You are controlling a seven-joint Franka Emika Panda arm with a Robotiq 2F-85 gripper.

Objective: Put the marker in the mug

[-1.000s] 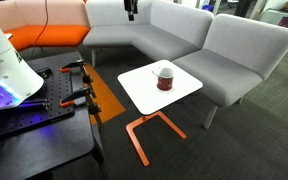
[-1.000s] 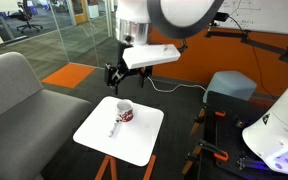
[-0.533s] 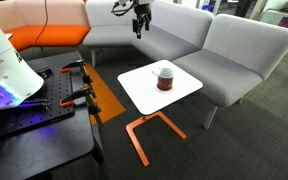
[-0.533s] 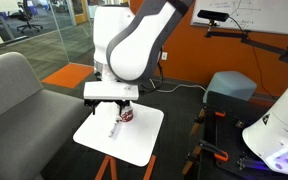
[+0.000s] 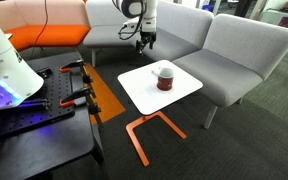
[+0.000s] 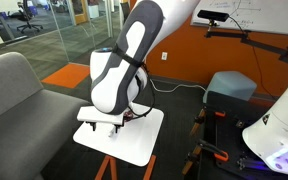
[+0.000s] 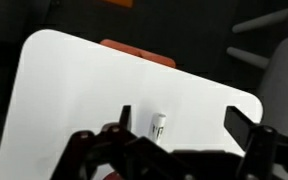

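Note:
A small dark red mug (image 5: 165, 77) with a whitish rim stands on the white square tabletop (image 5: 134, 92). In the wrist view a white marker (image 7: 157, 126) lies on the tabletop (image 7: 74, 80), near the left finger of my gripper (image 7: 181, 125). The gripper is open and empty, its fingers spread wide above the table. In an exterior view the gripper (image 5: 144, 41) hangs above the table's far edge, behind the mug. In an exterior view the arm's bulk (image 6: 119, 85) partly hides the mug, and the gripper (image 6: 104, 123) is low over the tabletop (image 6: 144, 146).
A grey corner sofa (image 5: 234, 45) wraps round the table's far side, with an orange seat (image 5: 44, 35) next to it. The table stands on an orange frame (image 5: 144, 128). A black bench with clamps (image 5: 44, 110) is near the camera.
The arm has swung down from higher up to a short way above the tabletop. The gripper has stayed open. The mug and marker have not moved.

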